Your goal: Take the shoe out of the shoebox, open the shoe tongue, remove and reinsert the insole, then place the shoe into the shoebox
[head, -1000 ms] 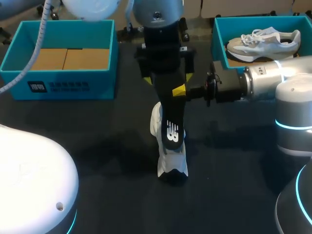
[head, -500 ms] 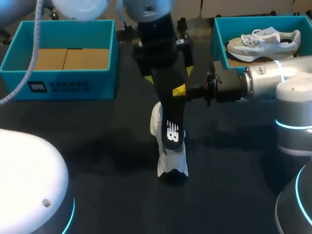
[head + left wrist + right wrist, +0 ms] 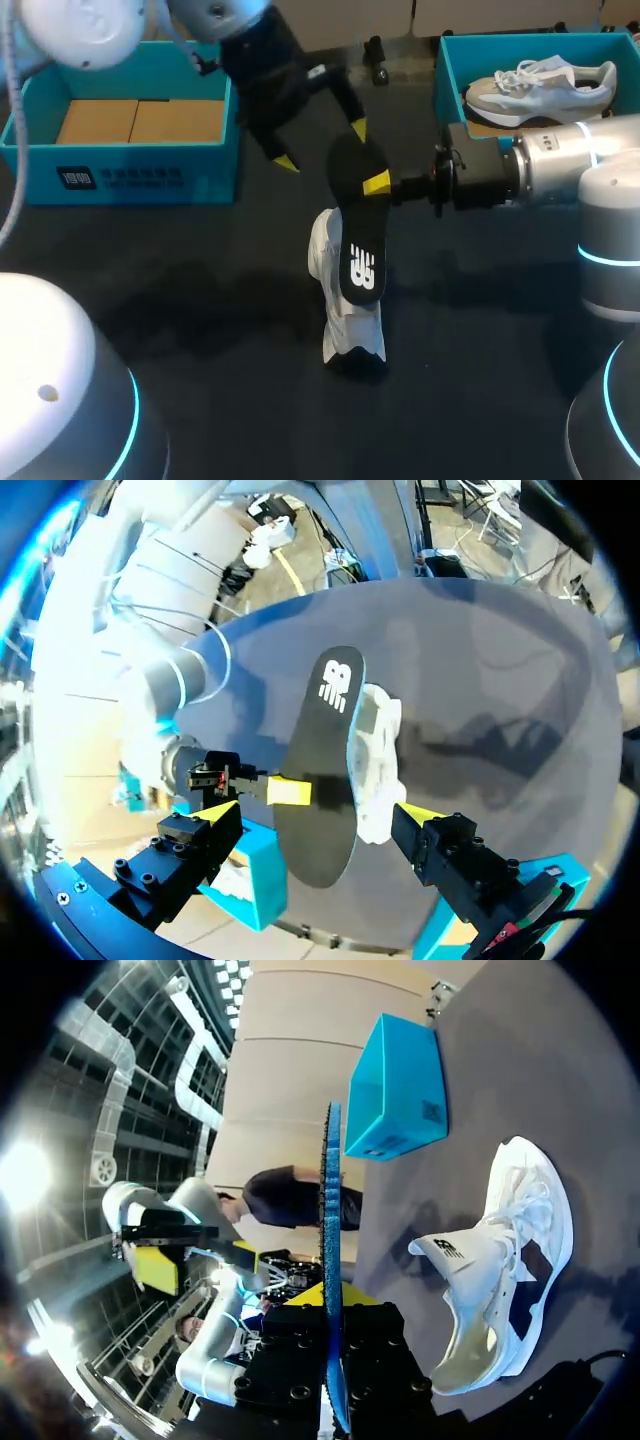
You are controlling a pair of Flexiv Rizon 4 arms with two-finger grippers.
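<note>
At the far left of the table stands the left shoebox [image 3: 130, 160], teal, with brown cardboard inside. Just beside it the left arm comes in from above, and the left gripper [image 3: 322, 146] hangs over the table with its two yellow tips wide apart. It holds nothing. In the left wrist view this gripper [image 3: 318, 811] looks down between its spread fingers at the insole [image 3: 325, 770] and the shoe [image 3: 375, 760], and the insole is close to one of the fingers.

In the middle is the insole [image 3: 357, 235], black with a white logo, lifted in the air and tilted. Its upper end is near one tip of the left gripper but does not touch it. Its lower end is over the white shoe [image 3: 350, 325], which stands on the dark table with the heel toward the camera – whether insole and shoe touch, I cannot tell.

The right gripper [image 3: 372, 185] comes in level from the right and is closed on the upper part of the insole. One yellow finger [image 3: 377, 183] lies on its black face. In the right wrist view the insole [image 3: 330, 1210] shows edge-on, running straight between the fingers of this gripper [image 3: 332, 1300], and the shoe [image 3: 500, 1260] is to the side of it.

At the far right, behind the right arm, the right shoebox [image 3: 450, 90] – teal too – holds a second shoe [image 3: 540, 85].
</note>
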